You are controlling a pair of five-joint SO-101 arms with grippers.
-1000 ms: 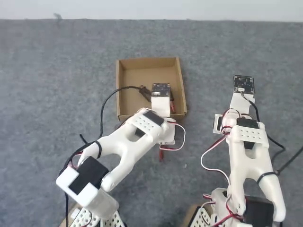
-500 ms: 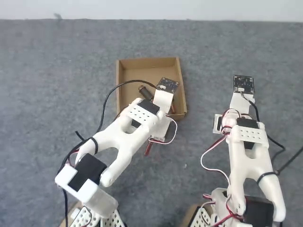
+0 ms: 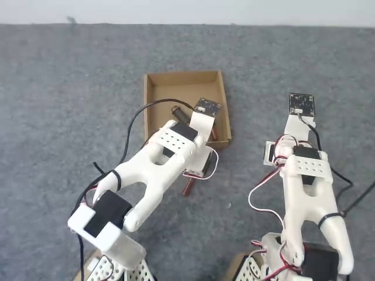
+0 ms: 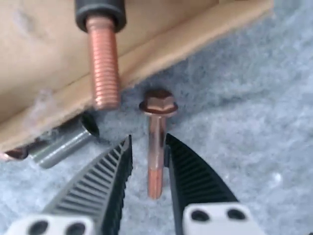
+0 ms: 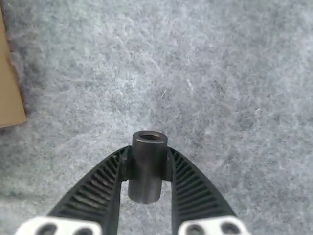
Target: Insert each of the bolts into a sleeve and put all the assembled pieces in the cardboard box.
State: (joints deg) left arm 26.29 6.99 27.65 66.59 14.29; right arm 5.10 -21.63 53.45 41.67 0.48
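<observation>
The cardboard box (image 3: 181, 91) is sitting open-topped, and two pieces are lying in it, one with copper thread poking out of a black sleeve. Just outside its near wall a grey sleeve (image 4: 63, 142) is lying on its side. Everything's resting on a bench (image 3: 70, 88) covered in fuzzy grey felt, with a pale wall (image 3: 187, 10) running along the back. The loose bolt (image 4: 156, 127) is lying on the felt right by the box, looking coppery with a flanged hex head. The left gripper (image 4: 147, 147) is straddling its shank, fingers spread, not squeezing. The right gripper (image 5: 148, 152) is hovering over bare felt off to the side, fingers clamping a dark sleeve (image 5: 148, 171) upright, bore facing up.
</observation>
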